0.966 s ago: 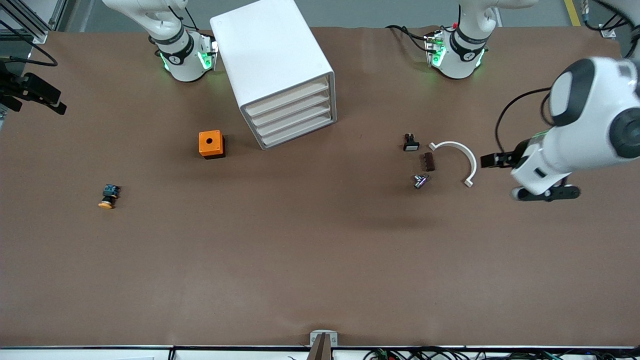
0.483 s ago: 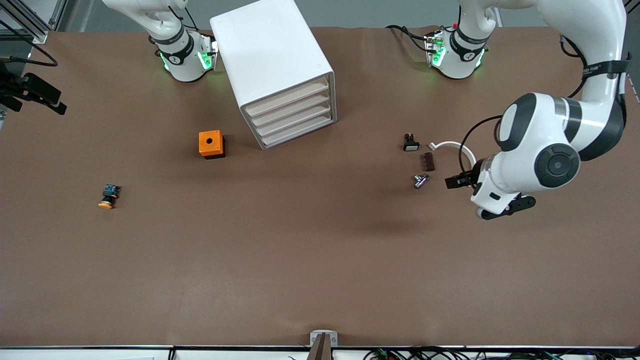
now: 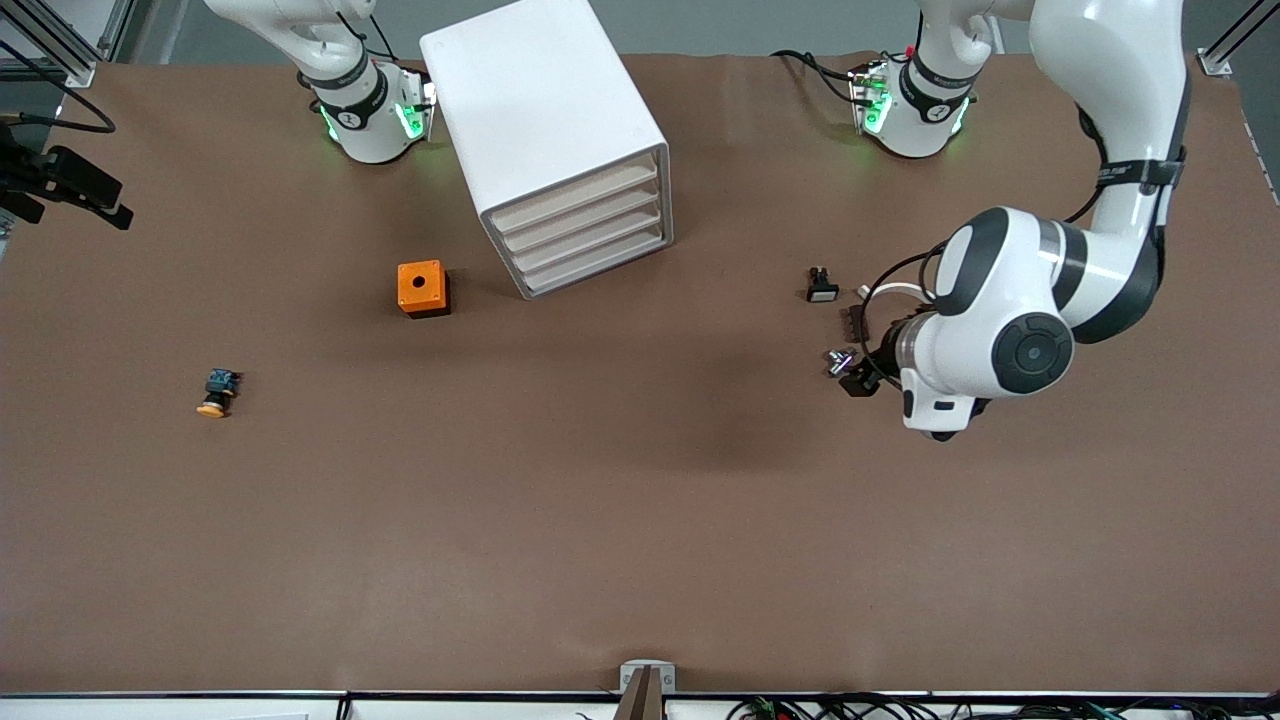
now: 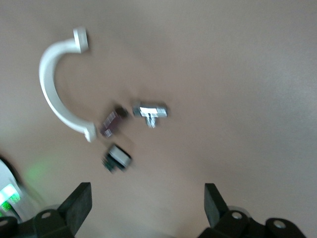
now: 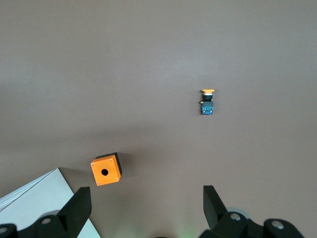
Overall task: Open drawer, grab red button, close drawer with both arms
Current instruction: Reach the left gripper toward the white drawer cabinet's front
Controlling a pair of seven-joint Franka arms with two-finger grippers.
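The left gripper (image 4: 143, 208), a black two-finger claw with its jaws spread wide and empty, hangs over the cluster of small parts toward the left arm's end of the brown table (image 3: 600, 520), having swept in from that table edge over the last second, so that its white jointed arm now covers most of the curved white plastic bracket (image 4: 54, 89) and sits above the small shiny metal fitting (image 3: 840, 362). The right gripper (image 5: 143, 210), likewise open and empty, waits high over the orange box with a round hole (image 5: 105, 170) and the orange-capped push-button (image 5: 208, 101). All four beige-fronted drawers (image 3: 585, 228) of the tall white cabinet (image 3: 540, 110) are shut, and no red-capped button is visible, so it is probably inside one; the left arm's travel suggests opening has yet to begin
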